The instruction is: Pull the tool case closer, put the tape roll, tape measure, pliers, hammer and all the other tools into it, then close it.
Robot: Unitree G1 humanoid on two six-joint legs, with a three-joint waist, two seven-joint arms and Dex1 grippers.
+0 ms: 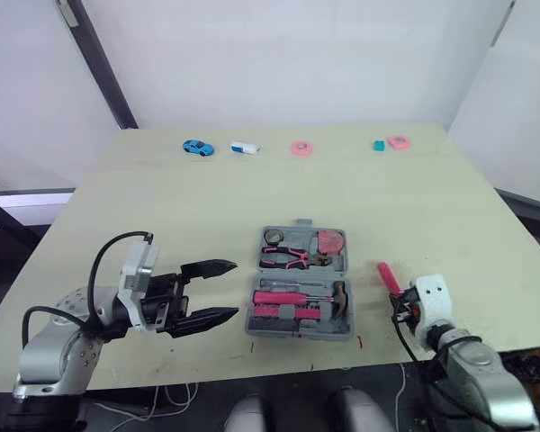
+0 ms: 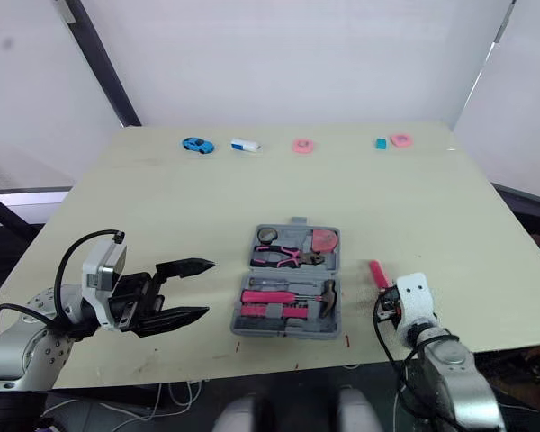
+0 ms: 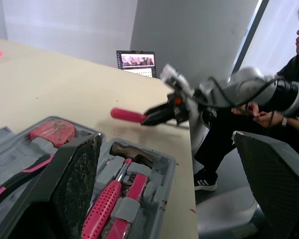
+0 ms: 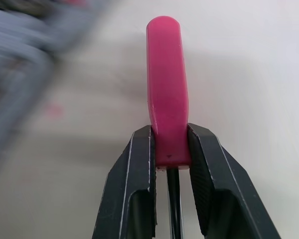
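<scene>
The grey tool case point(image 1: 297, 331) lies open at lower centre, holding the tape roll point(image 1: 274, 236), pink tape measure point(image 1: 331, 241), pink-handled pliers point(image 1: 288, 259) and hammer point(image 1: 337, 295). To its right, a pink-handled tool point(image 1: 388, 277) is pinched in the right gripper point(image 4: 169, 137).

A pale yellow-green table point(image 1: 162, 207) carries everything. The grey tool case point(image 1: 299, 332) lies open on it, flat. Far beyond the case, five small things lie in a row near the table's far edge. A blue toy car point(image 1: 197, 148) is to the case's left, with a white and blue object point(image 1: 245, 147) just beside it. A pink ring point(image 1: 301, 148) lies straight beyond the case. To its right, a teal block point(image 1: 379, 145) lies beside a pink round piece point(image 1: 398, 141).
</scene>
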